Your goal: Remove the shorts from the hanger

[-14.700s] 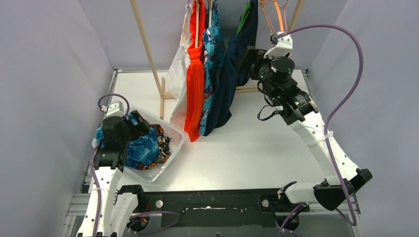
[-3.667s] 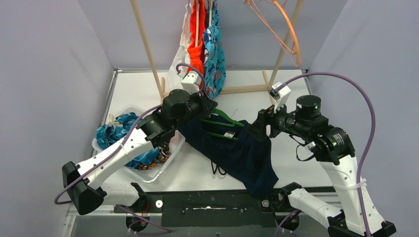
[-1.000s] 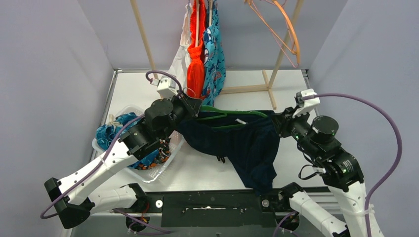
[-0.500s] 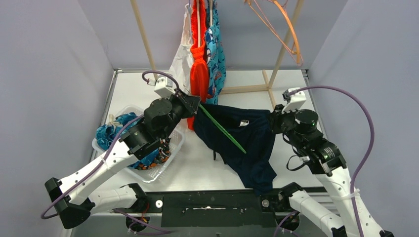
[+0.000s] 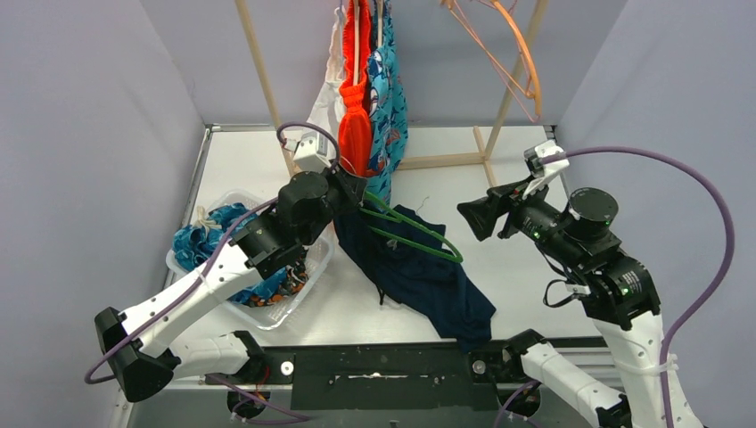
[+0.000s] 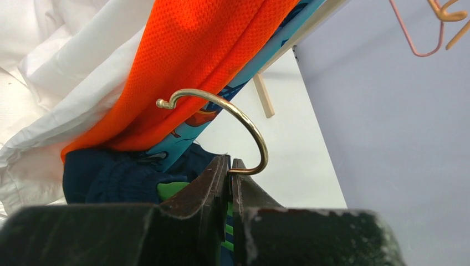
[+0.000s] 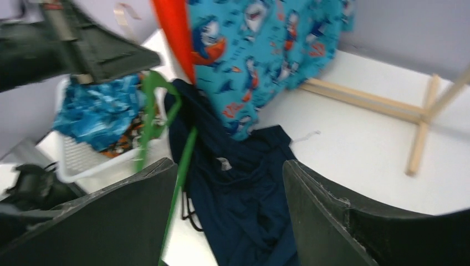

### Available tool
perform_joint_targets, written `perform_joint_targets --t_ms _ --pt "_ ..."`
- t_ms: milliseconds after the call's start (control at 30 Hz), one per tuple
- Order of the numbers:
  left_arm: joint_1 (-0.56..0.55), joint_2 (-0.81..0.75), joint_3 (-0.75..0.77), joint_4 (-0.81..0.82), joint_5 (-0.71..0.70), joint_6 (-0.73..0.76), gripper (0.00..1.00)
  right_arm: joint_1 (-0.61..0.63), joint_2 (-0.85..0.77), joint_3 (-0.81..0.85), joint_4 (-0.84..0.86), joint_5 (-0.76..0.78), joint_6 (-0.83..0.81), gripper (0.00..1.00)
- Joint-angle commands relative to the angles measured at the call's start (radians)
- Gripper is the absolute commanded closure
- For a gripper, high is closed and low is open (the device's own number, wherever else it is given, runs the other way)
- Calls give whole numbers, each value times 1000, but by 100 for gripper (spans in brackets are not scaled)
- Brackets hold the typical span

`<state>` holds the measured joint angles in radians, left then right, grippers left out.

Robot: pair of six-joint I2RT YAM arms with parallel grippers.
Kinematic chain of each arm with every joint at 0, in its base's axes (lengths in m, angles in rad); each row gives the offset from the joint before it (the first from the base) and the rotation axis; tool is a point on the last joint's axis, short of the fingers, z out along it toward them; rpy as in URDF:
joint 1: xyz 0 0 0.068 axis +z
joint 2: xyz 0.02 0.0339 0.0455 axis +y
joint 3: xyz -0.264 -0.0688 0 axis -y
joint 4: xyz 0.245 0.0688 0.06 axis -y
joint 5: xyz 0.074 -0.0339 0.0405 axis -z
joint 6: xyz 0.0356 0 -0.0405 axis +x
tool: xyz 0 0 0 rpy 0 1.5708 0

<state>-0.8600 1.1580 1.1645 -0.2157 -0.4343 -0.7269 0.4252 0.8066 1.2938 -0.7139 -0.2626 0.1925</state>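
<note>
Left gripper (image 6: 230, 166): we find it pinching the hook (image 6: 244, 119) of the green hanger (image 5: 419, 234). Navy shorts (image 5: 428, 285): under the hanger, trailing away from its hook. Right gripper (image 5: 477, 217): spread, empty, right of the hanger.

navy shorts (image 5: 419, 276): soft matt cloth, crumpled
orange shorts (image 6: 194, 61): open-mesh knit cloth, matt
shark-print shorts (image 7: 260, 50): smooth printed cloth
white garment (image 6: 66, 72): thin, creased cloth
hanger hook (image 6: 244, 119): polished brass-coloured metal wire
green hanger (image 5: 419, 234): smooth, slightly glossy, plastic by its look
rack (image 5: 258, 62): bare pale wood
basket (image 5: 308, 272): translucent plastic, lattice wall
surface (image 5: 241, 160): smooth matt white
left pincer (image 6: 230, 163): dull black plastic, scuffed pale at the edges
</note>
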Motion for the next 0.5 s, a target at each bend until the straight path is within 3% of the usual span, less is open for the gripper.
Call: perform_joint_targets --t_ms 0,133,267,467 --pt "7 32 111 2 -11 -12 100 -3 39 59 1 -264 5 28" --pt "7 48 124 -14 -5 -15 100 1 86 61 7 -404 11 25" --pt "7 52 123 -21 -3 -21 100 32 122 68 -24 -409 -12 25" --pt "7 63 129 -27 4 -25 100 256 187 78 -92 -150 -45 25"
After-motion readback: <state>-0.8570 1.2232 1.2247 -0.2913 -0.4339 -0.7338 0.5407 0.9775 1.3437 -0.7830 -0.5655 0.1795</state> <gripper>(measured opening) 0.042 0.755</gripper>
